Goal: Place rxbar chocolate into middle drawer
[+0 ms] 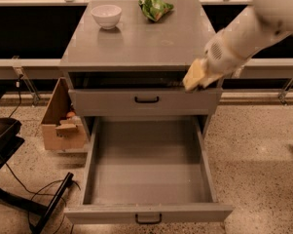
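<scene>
The middle drawer (146, 212) is pulled out wide at the bottom of the grey cabinet; its flat tray shows nothing inside, and a small black handle (148, 219) sits on its front. My gripper (195, 76) hangs on the white arm (243, 33), which comes in from the upper right. It is at the front right corner of the cabinet top (136, 43), above the back right of the open drawer. The rxbar chocolate is in the gripper.
A shallower grey drawer (146, 101) with a black handle is shut above the open one. A white bowl (106, 16) and a green snack bag (156, 7) sit at the back of the top. A cardboard box (63, 123) and black chair legs (19, 199) stand to the left.
</scene>
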You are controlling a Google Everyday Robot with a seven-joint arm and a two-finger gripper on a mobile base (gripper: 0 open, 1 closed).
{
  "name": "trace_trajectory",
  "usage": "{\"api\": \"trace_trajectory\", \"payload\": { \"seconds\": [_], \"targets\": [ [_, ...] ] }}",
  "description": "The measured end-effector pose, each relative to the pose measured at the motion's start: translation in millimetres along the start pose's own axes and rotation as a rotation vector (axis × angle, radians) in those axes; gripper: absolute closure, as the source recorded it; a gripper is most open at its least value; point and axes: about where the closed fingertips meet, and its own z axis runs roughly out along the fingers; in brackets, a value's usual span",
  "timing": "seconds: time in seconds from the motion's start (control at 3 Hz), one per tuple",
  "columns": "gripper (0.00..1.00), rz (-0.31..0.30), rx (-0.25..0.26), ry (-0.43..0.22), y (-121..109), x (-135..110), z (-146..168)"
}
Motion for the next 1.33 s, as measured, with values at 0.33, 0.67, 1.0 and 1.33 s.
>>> {"api": "trace_trajectory", "payload": {
  "seconds": [0.33, 0.67, 1.0, 1.33],
  "targets": [
    [1.0, 0.038, -0.086, 0.188, -3, 67, 98],
    [1.0, 0.037, -0.085, 0.186, -3, 66, 96],
    [1.0, 0.027, -0.109, 0.197, 3, 68, 130],
    [1.0, -0.01, -0.174, 0.198, 14, 100, 197]
  ]
}}
